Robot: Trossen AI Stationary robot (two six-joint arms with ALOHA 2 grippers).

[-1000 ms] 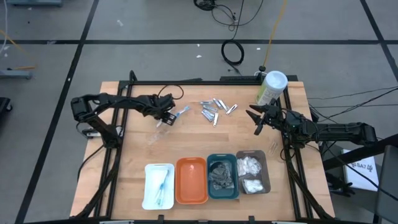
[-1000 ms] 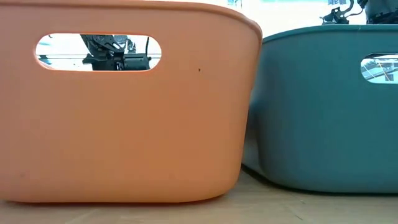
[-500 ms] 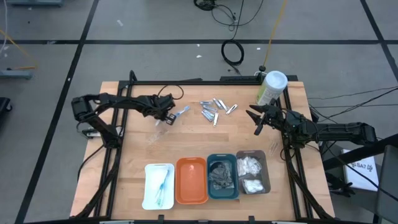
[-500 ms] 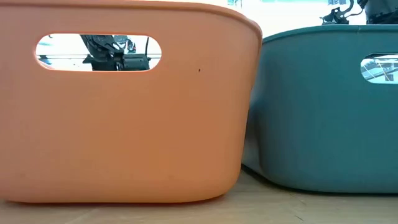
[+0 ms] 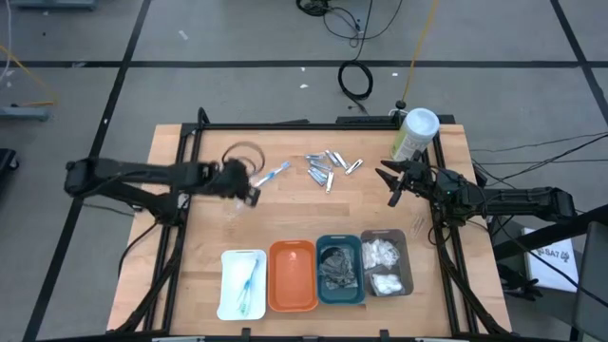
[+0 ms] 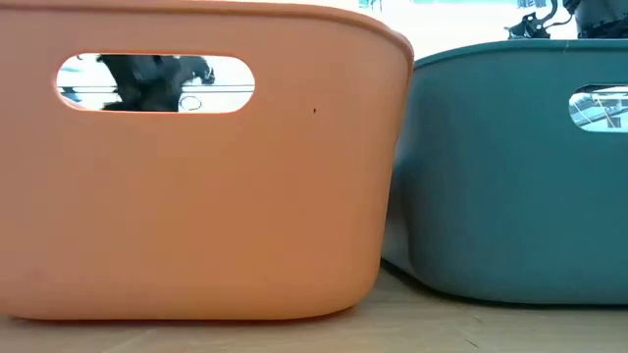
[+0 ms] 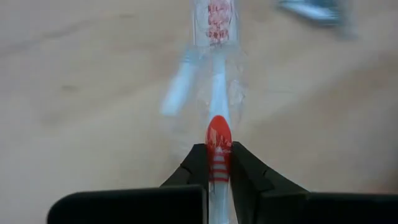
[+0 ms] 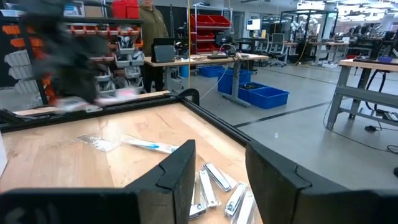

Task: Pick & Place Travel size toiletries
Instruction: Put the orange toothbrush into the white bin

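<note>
My left gripper (image 5: 252, 193) is over the table's left half, shut on a slim clear-wrapped stick (image 5: 273, 174) with a red end. The stick runs away from the fingers toward the table's middle (image 7: 216, 93). Small silvery metal pieces (image 5: 328, 166) lie in a loose heap at the far middle (image 8: 217, 186). My right gripper (image 5: 392, 185) waits open and level at the right side (image 8: 217, 180), with nothing between its fingers. Another wrapped stick (image 5: 249, 285) lies in the white tray (image 5: 228, 261). My left gripper pinches the stick's red end (image 7: 218, 134) between its two fingers (image 7: 198, 163). The fingers slant down from the table's left and lie along the stick, which points away from them. Whether the stick's far end (image 7: 214, 18) rests on the table I cannot tell.
A row of trays stands at the near edge: white, orange (image 5: 293, 252), teal (image 5: 319, 245) with dark bundles, grey (image 5: 407, 249) with white pads. The orange (image 6: 196, 196) and teal (image 6: 510, 167) walls fill the low view. A pale-green canister (image 5: 415, 133) stands at the far right. A person (image 8: 152, 25) is beyond the table.
My left gripper has risen and moved a little toward the table's near side. The wrapped stick's gripped end has shifted a little with it. My right arm has kept still.
</note>
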